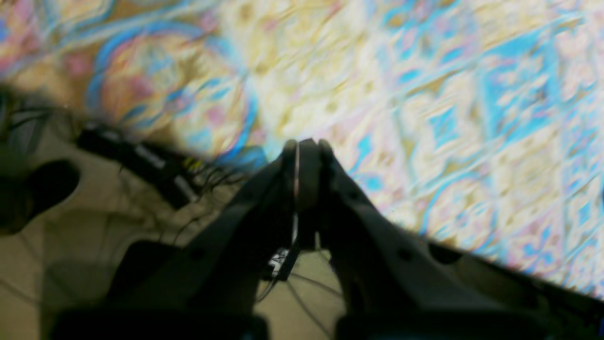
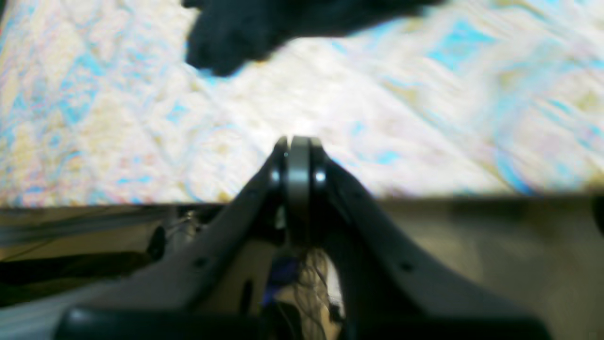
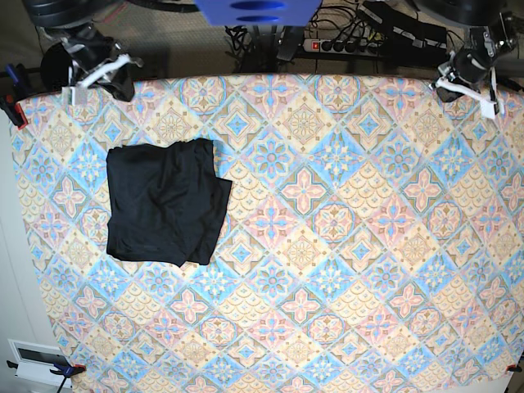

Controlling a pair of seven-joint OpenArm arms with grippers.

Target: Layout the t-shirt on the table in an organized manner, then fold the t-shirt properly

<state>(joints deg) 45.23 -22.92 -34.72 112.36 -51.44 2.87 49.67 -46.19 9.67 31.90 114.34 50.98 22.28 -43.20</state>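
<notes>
Now | t-shirt point(image 3: 166, 202) folded on table point(image 3: 344, 270) | both pincers closed, empty

The t-shirt point(image 3: 166, 202) is seen as a plain black garment folded into a compact, roughly rectangular bundle, lying flat on the left part of the table point(image 3: 344, 246), toward the far side. One layer is offset, so a stepped edge is shown along its right side. The table is covered by a cloth patterned with pastel blue, pink and yellow diamond floral tiles.
</notes>
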